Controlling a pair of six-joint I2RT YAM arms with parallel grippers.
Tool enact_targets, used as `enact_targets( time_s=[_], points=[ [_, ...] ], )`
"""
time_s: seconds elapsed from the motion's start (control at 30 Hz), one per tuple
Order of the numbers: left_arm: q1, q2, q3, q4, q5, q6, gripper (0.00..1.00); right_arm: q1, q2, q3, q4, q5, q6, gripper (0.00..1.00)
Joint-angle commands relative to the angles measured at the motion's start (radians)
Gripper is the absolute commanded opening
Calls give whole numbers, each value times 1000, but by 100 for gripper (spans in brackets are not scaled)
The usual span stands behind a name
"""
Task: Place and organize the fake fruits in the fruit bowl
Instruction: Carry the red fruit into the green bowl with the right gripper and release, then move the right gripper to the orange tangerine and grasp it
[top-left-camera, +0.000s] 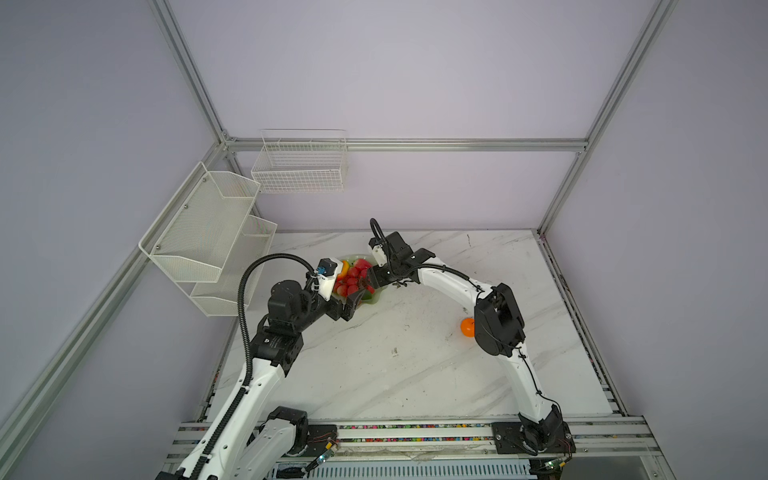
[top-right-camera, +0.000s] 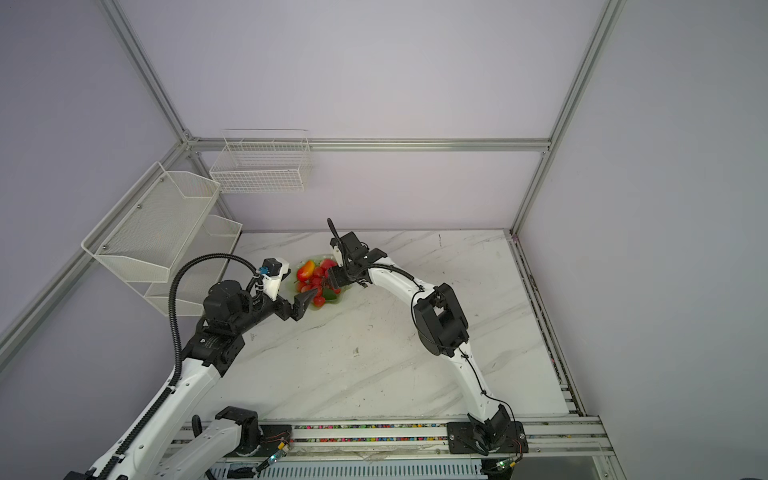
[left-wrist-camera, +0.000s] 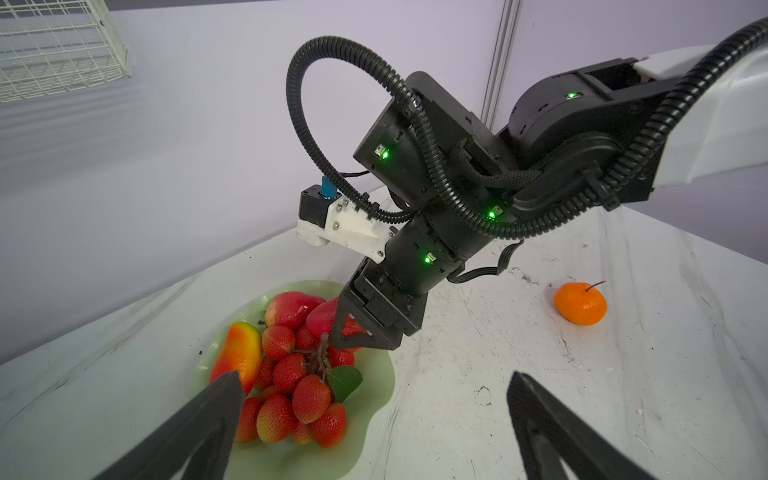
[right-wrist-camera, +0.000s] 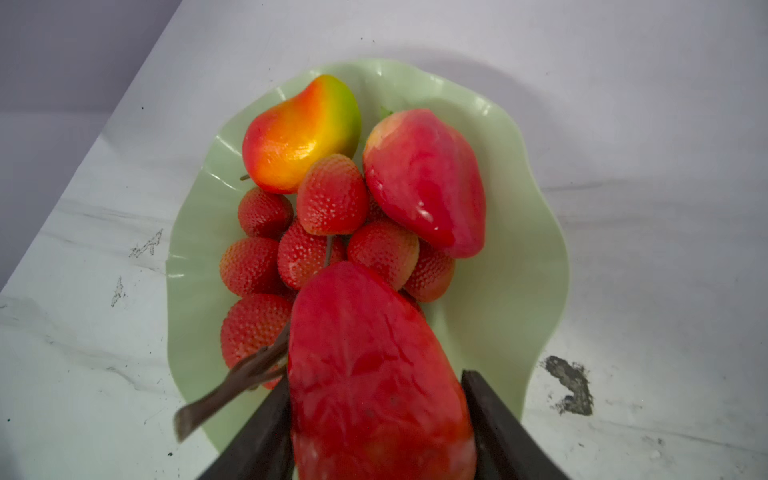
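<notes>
**Right pincer** (right-wrist-camera: 376, 380) — clenched on a smooth, glossy red plastic wax apple, with one finger on each flank. The held wax apple hangs over the fruit bowl (right-wrist-camera: 536, 249), a shallow pale mint-green dish with a wavy scalloped rim. The fruit bowl stands on the white marble-patterned desk (top-left-camera: 415, 374). Whether the held wax apple touches the fruit beneath it cannot be told.

**Contents of the fruit bowl:**
- a red-to-yellow mango with a green tip (right-wrist-camera: 299, 133)
- a second wax apple, smooth and red like the first
- a berry bunch (left-wrist-camera: 307, 395) of dimpled red berries on a brown stem with one green leaf

The mango and the second wax apple lie at one end of the fruit bowl. The berry bunch fills the middle and touches both.

**Left pincer** (left-wrist-camera: 376, 378) — released, jaws spread wide, holding nothing. It hovers at the rim of the fruit bowl, opposite the right pincer.

**Outside the fruit bowl:** a small orange mandarin with a short stem (left-wrist-camera: 580, 303) lies on the desk, well apart from the dish. In a top view the mandarin (top-left-camera: 467, 327) shows just beside the right arm's elbow.
</notes>
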Motion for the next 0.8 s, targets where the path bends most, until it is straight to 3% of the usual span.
enact_targets(
  time_s=[0.0,0.3,0.5,0.77],
  points=[
    [8,-16,-30,32,6,-37,100,5,33,47,-54,13,-15,61],
    [12,-11,-30,33,12,-38,100,6,66,88,-116,52,-54,66],
    [14,-9,-31,34,15,-39,100,6,67,107,-142,91,-67,75],
    [17,-11,-31,42,37,-44,100,6,-52,41,-95,151,-56,86]
  ],
)
